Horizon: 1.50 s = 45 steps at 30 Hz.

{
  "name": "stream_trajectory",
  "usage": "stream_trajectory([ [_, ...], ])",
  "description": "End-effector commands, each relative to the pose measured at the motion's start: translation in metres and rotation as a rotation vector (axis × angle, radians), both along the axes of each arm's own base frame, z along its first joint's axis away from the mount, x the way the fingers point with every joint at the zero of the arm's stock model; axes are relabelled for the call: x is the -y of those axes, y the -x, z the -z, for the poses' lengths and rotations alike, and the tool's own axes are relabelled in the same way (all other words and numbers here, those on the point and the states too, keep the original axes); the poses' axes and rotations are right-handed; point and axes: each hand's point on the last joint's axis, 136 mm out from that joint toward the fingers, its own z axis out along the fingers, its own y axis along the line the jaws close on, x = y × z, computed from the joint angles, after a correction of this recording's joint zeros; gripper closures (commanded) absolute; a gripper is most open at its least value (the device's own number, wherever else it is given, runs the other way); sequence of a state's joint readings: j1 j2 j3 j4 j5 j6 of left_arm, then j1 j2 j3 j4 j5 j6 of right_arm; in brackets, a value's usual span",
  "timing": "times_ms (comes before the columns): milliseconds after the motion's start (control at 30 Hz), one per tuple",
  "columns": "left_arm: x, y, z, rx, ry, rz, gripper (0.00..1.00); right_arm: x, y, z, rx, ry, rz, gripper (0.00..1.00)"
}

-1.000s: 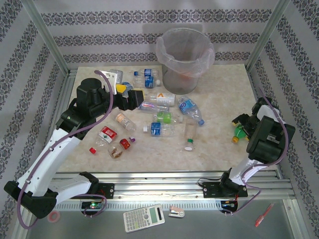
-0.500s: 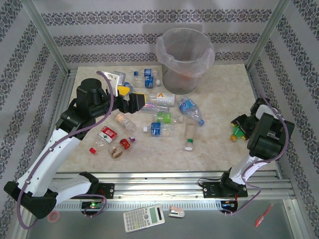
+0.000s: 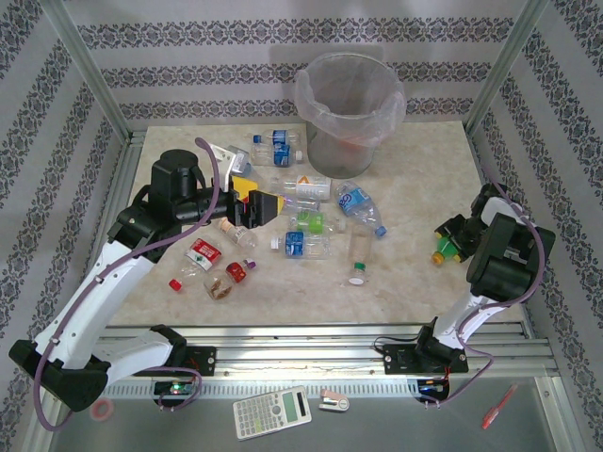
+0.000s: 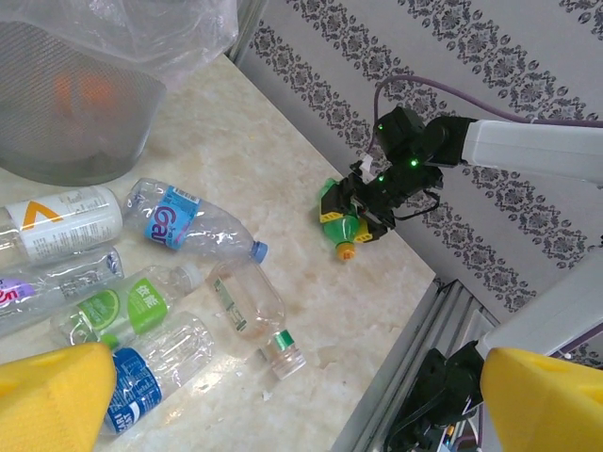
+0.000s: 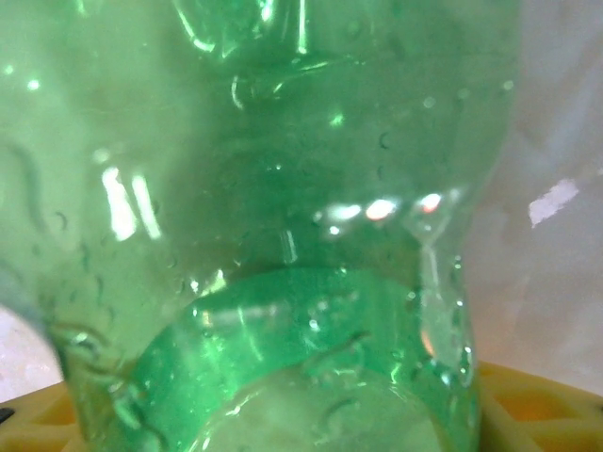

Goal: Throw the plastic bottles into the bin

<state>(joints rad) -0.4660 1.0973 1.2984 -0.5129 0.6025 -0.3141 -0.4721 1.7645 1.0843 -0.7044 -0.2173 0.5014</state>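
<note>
Several clear plastic bottles lie across the middle of the table, among them a white-labelled one [image 3: 306, 186], a blue-labelled one [image 3: 358, 205] and a green-capped one [image 3: 358, 256]. The bin [image 3: 350, 104], a mesh basket with a clear bag, stands at the back; its wall also shows in the left wrist view [image 4: 66, 122]. My left gripper [image 3: 259, 207] hovers open over the bottles, its yellow fingers [image 4: 52, 395] wide apart with nothing between them. At the table's right edge my right gripper [image 3: 460, 235] is shut on a green bottle [image 3: 445, 247] with an orange cap [image 4: 347, 250]. That green bottle [image 5: 283, 235] presses close against the right wrist camera.
Metal frame posts and patterned walls surround the table. A rail runs along the near edge, with a calculator [image 3: 271, 411] and a pink pen [image 3: 497, 407] below it. More bottles with red labels [image 3: 200, 254] lie at the left. A small clear box-like item [image 3: 221, 151] sits at the back left.
My left gripper has swung right and nearer, over the middle bottles, staying open. My right gripper's jaws have narrowed onto the green bottle, which shifted slightly left.
</note>
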Motion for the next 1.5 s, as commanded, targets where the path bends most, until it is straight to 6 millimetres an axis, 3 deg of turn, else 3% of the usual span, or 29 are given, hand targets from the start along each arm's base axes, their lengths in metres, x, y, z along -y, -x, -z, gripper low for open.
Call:
stream_trajectory([
  [0,0.003,0.010,-0.007,0.025,0.006,0.034,0.00,-0.010,-0.005,-0.002,0.011,-0.020,-0.004,0.49],
  [367,-0.002,-0.001,-0.022,0.086,0.042,-0.037,0.00,-0.024,-0.019,-0.025,0.116,-0.056,0.006,0.55],
  [667,-0.015,-0.014,-0.023,0.126,0.029,-0.141,0.00,-0.039,-0.031,-0.056,0.212,-0.114,0.002,0.57],
  [867,-0.022,-0.024,-0.022,0.139,0.047,-0.216,0.00,-0.059,-0.049,-0.103,0.339,-0.143,-0.023,0.58],
  [1467,-0.016,-0.039,-0.025,0.142,0.065,-0.226,0.00,-0.123,-0.101,-0.263,0.696,-0.203,-0.146,0.60],
])
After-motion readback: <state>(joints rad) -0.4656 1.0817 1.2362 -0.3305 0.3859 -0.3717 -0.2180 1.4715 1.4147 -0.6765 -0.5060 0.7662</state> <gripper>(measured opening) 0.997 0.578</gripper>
